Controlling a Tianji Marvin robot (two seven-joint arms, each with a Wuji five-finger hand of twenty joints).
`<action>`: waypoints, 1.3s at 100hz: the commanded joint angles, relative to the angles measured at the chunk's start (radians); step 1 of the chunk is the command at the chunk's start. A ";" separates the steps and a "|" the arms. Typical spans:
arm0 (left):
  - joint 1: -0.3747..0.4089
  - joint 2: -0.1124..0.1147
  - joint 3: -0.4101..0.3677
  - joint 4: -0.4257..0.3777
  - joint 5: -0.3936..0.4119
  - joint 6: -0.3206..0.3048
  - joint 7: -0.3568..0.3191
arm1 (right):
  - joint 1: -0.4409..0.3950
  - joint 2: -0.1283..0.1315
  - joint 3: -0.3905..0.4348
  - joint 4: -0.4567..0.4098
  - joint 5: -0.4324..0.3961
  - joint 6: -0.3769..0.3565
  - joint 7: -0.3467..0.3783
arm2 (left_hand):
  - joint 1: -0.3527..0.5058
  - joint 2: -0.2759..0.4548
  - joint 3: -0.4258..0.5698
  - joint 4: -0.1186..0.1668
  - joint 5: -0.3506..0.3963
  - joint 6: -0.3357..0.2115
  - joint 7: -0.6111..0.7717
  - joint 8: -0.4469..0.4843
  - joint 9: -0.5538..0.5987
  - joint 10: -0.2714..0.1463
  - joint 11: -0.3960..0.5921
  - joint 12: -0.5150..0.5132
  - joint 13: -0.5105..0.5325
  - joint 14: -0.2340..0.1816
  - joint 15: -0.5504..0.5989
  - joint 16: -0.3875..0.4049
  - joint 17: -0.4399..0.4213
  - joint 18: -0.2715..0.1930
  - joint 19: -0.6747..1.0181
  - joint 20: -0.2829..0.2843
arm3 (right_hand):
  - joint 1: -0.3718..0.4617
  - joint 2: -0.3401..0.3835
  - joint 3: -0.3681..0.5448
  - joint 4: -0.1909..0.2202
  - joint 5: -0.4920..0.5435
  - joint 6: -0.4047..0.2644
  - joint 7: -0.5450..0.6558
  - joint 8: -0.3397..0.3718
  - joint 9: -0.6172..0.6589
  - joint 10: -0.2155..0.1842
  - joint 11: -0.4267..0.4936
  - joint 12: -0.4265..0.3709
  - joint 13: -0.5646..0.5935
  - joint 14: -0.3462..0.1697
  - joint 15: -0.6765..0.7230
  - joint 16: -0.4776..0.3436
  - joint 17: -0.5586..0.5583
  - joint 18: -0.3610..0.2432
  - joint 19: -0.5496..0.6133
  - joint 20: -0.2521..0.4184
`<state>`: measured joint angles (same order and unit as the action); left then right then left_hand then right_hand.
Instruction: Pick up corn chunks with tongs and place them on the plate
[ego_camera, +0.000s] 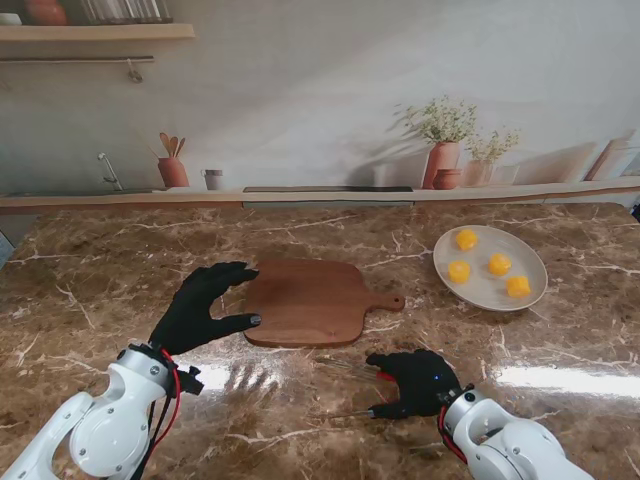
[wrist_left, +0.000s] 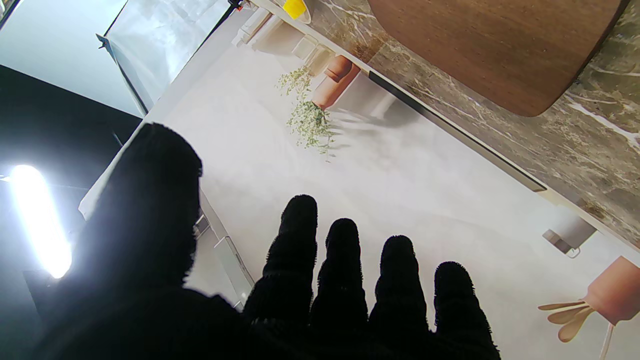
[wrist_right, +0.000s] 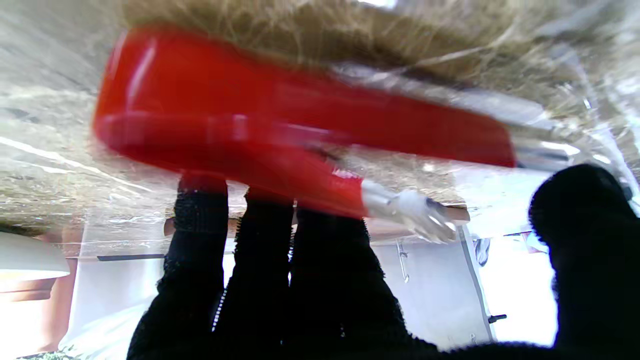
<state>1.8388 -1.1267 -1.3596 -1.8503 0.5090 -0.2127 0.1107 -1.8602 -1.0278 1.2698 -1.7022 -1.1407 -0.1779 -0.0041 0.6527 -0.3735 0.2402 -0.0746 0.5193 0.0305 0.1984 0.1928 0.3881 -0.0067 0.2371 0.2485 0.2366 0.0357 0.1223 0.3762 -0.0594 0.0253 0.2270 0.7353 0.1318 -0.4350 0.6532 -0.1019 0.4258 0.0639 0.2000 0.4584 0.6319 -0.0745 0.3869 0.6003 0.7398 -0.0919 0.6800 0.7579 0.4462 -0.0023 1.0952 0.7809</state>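
Four corn chunks on the plate, tongs under my right hand

My black-gloved right hand (ego_camera: 415, 381) curls around the red-handled metal tongs (wrist_right: 300, 130) on the brown marble desk (ego_camera: 100, 280), nearer to me than the wooden cutting board (ego_camera: 305, 300). Four yellow corn chunks (ego_camera: 466, 239) sit on the oval white plate (ego_camera: 535, 290) right of that board. My left hand (ego_camera: 205, 310) hovers spread and empty at its left edge.

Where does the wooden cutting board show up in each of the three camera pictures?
Stand view: the cutting board lies mid-table, handle pointing right, with the open left hand at its left edge.
Left wrist view: its rounded corner fills one corner of the picture, beyond the fingertips.
Right wrist view: a thin brown strip of it shows behind the fingers; the red tongs fill the picture.
Shared landmark: the terracotta plant pot.
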 joint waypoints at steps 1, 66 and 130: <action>0.010 -0.001 0.001 -0.006 0.003 0.003 0.001 | -0.020 0.000 0.007 0.001 -0.003 0.001 0.016 | 0.036 0.035 -0.030 0.030 0.007 0.009 -0.015 0.002 -0.009 -0.017 -0.023 0.005 -0.039 -0.043 -0.031 -0.009 -0.012 -0.032 -0.036 -0.019 | -0.064 -0.007 0.010 0.029 -0.039 0.005 -0.022 0.015 -0.033 -0.004 -0.033 -0.035 -0.049 0.026 -0.111 -0.072 -0.038 0.018 -0.060 -0.027; -0.002 0.001 0.031 -0.004 0.024 0.005 0.003 | -0.023 -0.035 0.116 -0.089 0.117 -0.039 -0.077 | 0.030 0.033 -0.040 0.031 0.005 0.003 -0.016 0.002 -0.013 -0.034 -0.028 0.000 -0.041 -0.037 -0.031 -0.009 -0.013 -0.010 -0.033 -0.018 | -0.115 0.090 -0.011 0.037 -0.065 -0.012 -0.071 0.020 -0.086 0.023 -0.216 -0.242 -0.112 0.063 -0.506 -0.383 -0.113 0.033 -0.391 -0.208; -0.046 -0.010 0.091 0.050 -0.020 -0.022 0.041 | 0.206 -0.089 0.080 0.086 0.436 -0.251 -0.199 | -0.010 0.052 -0.139 0.040 -0.009 0.037 -0.041 -0.029 -0.087 -0.025 -0.043 -0.055 -0.051 -0.073 -0.045 -0.065 0.045 -0.106 0.056 -0.259 | -0.196 0.113 0.041 0.063 -0.077 0.048 -0.109 -0.054 -0.168 0.101 -0.335 -0.500 -0.268 0.047 -0.618 -0.607 -0.192 -0.073 -0.559 -0.550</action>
<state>1.7913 -1.1312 -1.2750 -1.8101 0.4939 -0.2284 0.1456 -1.6591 -1.1080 1.3564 -1.6239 -0.7066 -0.4183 -0.2061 0.6512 -0.3519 0.1487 -0.0647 0.5192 0.0655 0.1839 0.1809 0.3365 -0.0071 0.2101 0.2081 0.2275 0.0118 0.0988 0.3252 -0.0199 -0.0285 0.2584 0.4946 -0.0019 -0.3418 0.6876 -0.0695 0.3820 0.1031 0.1226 0.4206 0.4972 0.0180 0.0782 0.1229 0.5209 -0.0362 0.0748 0.1718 0.2766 -0.0393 0.5627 0.2661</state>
